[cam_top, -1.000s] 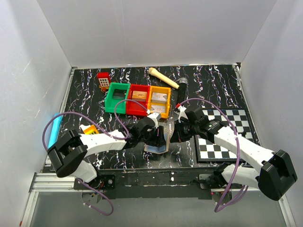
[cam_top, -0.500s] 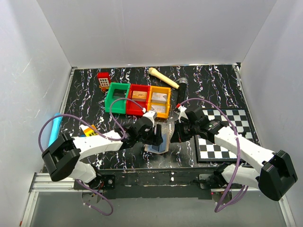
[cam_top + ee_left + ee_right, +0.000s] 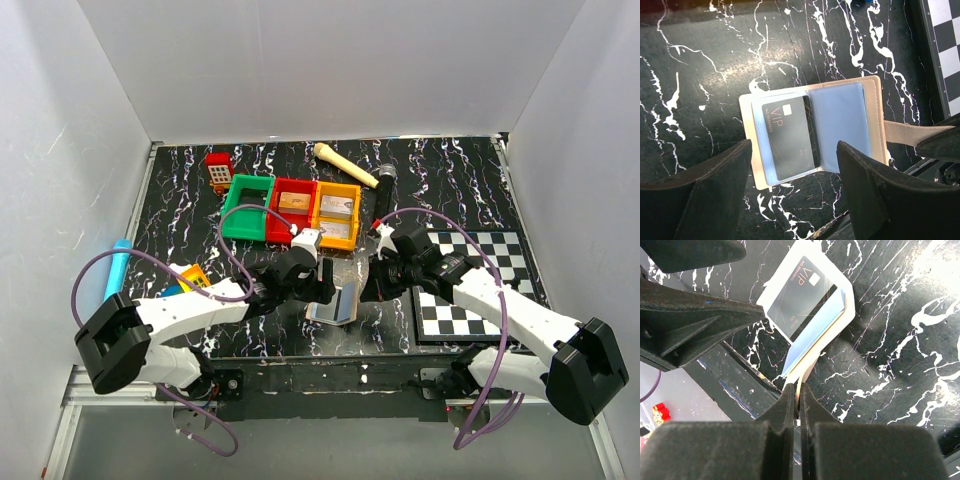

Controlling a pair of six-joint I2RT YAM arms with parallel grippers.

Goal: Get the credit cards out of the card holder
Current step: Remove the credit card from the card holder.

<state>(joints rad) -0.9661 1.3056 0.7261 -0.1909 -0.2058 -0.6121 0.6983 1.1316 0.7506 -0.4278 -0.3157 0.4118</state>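
Observation:
The card holder lies open on the black marbled table, cream outside, pale blue inside. It also shows in the top view and the right wrist view. A dark credit card with "VIP" print sits in its left panel, also seen in the right wrist view. My left gripper is open and empty, hovering over the holder with a finger on each side. My right gripper is shut on the holder's cream strap, lifting the right panel a little.
Green, red and orange bins stand behind the holder. A checkered board lies to the right. A tan toy microphone, a red toy and a blue tube lie further off. The table's front edge runs just below the holder.
My left arm's elbow has swung to the left and its gripper has shifted slightly over the holder. The right arm and the holder have hardly moved.

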